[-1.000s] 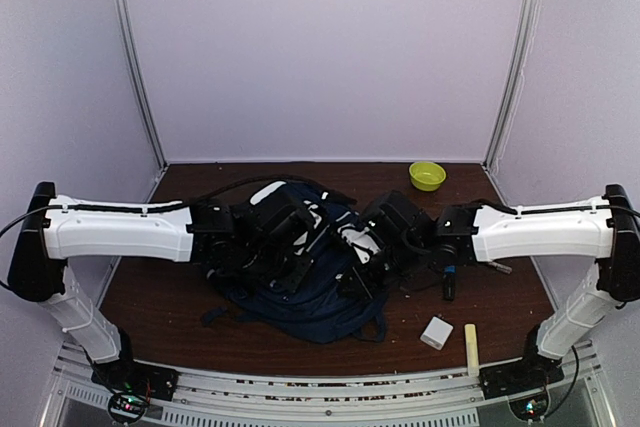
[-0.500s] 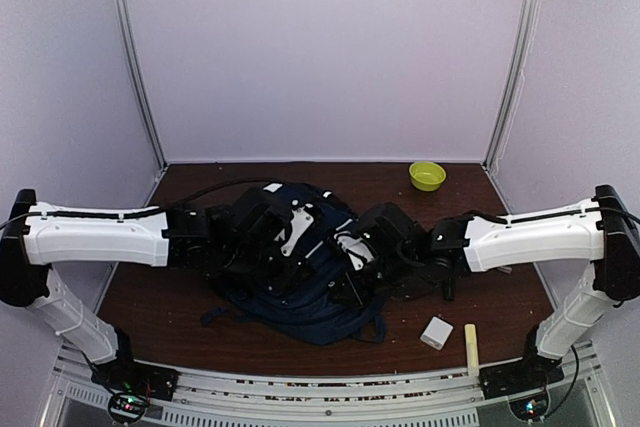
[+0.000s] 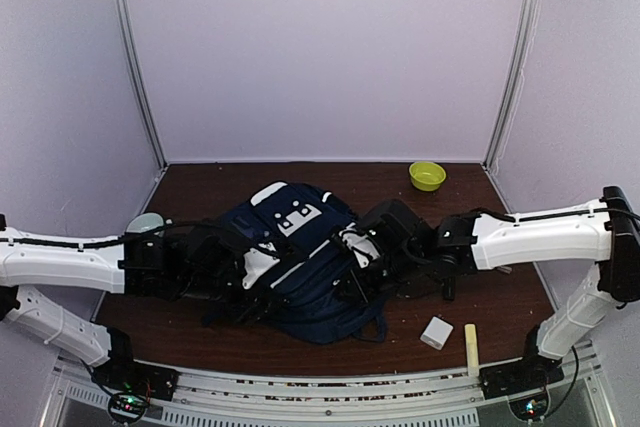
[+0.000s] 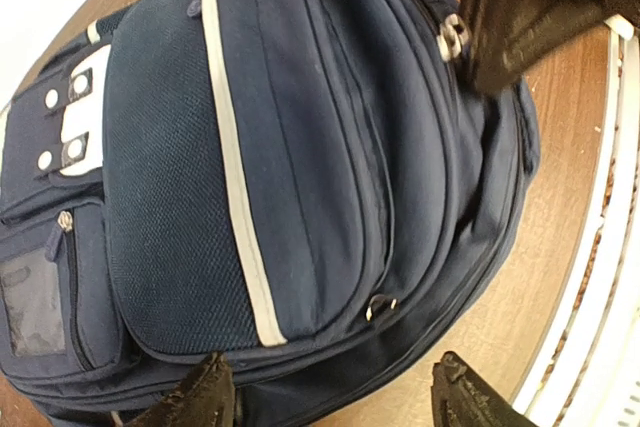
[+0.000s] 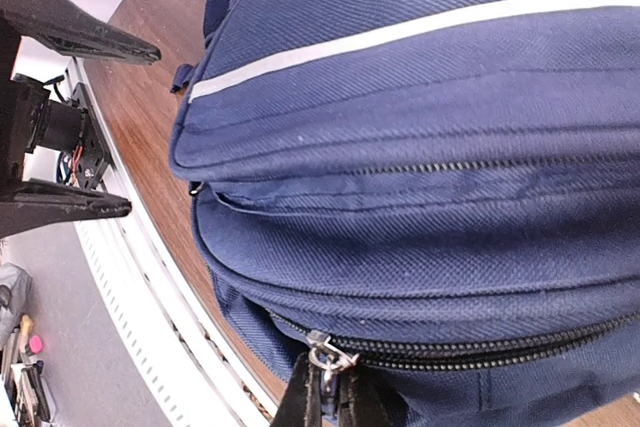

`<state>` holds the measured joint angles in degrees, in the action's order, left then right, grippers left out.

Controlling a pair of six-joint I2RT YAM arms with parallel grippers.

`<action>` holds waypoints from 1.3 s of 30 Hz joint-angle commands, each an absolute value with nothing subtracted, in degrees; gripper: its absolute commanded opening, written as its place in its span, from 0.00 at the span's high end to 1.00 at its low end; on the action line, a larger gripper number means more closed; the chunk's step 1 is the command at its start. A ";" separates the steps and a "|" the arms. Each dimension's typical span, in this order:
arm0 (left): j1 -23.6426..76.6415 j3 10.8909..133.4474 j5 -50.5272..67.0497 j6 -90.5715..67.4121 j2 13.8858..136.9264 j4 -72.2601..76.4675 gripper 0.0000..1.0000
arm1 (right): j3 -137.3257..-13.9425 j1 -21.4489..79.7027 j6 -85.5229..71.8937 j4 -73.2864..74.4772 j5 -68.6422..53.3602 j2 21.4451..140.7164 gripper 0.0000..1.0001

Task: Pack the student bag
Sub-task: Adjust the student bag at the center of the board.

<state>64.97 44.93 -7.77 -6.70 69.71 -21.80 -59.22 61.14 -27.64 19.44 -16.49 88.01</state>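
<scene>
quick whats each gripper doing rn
Left gripper: open, holding nothing.
Right gripper: closed on the zipper pull of the student bag.

The navy student bag (image 3: 305, 282) (white stripe, dotted white patch) lies front-up in the middle of the table (image 3: 200, 187).

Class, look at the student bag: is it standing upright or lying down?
Lying down: the student bag rests flat on the table, its white patch and striped front facing up toward the top camera.

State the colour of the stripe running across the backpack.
White stripe on the navy student bag; the left wrist view shows it best.
</scene>
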 commanded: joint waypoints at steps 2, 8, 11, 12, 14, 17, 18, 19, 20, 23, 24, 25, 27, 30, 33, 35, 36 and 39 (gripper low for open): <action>64.86 42.99 -9.96 0.55 69.12 -12.97 0.30 | -57.04 58.44 -25.15 22.28 -14.47 82.21 1.00; 64.86 44.37 -9.52 4.26 71.36 -7.81 0.29 | -53.35 54.82 -23.82 24.61 -13.12 78.10 1.00; 64.86 45.62 -8.27 7.06 73.18 -6.20 0.29 | -51.38 53.14 -23.78 24.59 -13.27 75.90 1.00; 64.86 46.19 -7.70 8.00 74.21 -6.14 0.29 | -51.02 52.79 -23.74 24.61 -13.21 75.37 1.00; 64.95 47.44 -6.40 9.72 76.34 -6.29 0.29 | -50.72 52.24 -23.52 24.89 -13.26 74.79 1.00; 65.25 48.79 -5.18 11.69 78.35 -5.66 0.29 | -50.66 51.87 -23.21 25.51 -13.27 74.47 1.00; 65.30 49.01 -4.99 12.14 78.88 -5.10 0.29 | -50.54 51.78 -23.12 25.57 -13.27 74.33 1.00; 65.30 49.27 -4.70 12.62 79.50 -4.59 0.29 | -50.44 51.59 -23.05 25.66 -13.27 74.21 1.00; 65.35 49.80 -4.66 13.08 80.25 -4.30 0.29 | -50.26 51.45 -23.05 25.58 -13.27 74.05 1.00; 65.64 52.42 -4.55 14.46 83.65 -5.33 0.31 | -49.96 51.09 -23.03 25.61 -13.51 73.77 1.00; 65.92 53.30 -4.62 15.09 85.29 -6.10 0.31 | -50.01 50.95 -22.96 25.77 -13.55 73.74 1.00; 66.29 53.97 -5.08 15.74 86.32 -6.38 0.31 | -49.99 50.94 -22.94 25.83 -13.62 73.67 1.00; 66.76 54.86 -5.68 16.39 87.94 -6.27 0.31 | -49.96 50.80 -22.98 25.84 -13.69 73.65 1.00; 66.96 55.97 -5.39 17.21 89.38 -6.17 0.31 | -49.88 50.81 -23.13 25.84 -13.82 73.65 1.00; 67.06 57.00 -5.66 18.02 90.54 -6.92 0.32 | -49.72 50.77 -23.28 25.76 -13.89 73.56 1.00; 67.15 57.27 -6.22 18.23 91.13 -6.82 0.33 | -49.55 50.73 -23.38 25.59 -13.97 73.46 1.00; 67.14 57.37 -6.57 18.35 91.42 -6.73 0.34 | -49.47 50.74 -23.51 25.46 -13.97 73.44 1.00; 67.14 57.30 -7.90 18.61 91.86 -6.06 0.38 | -49.40 50.77 -23.55 25.31 -14.21 73.61 1.00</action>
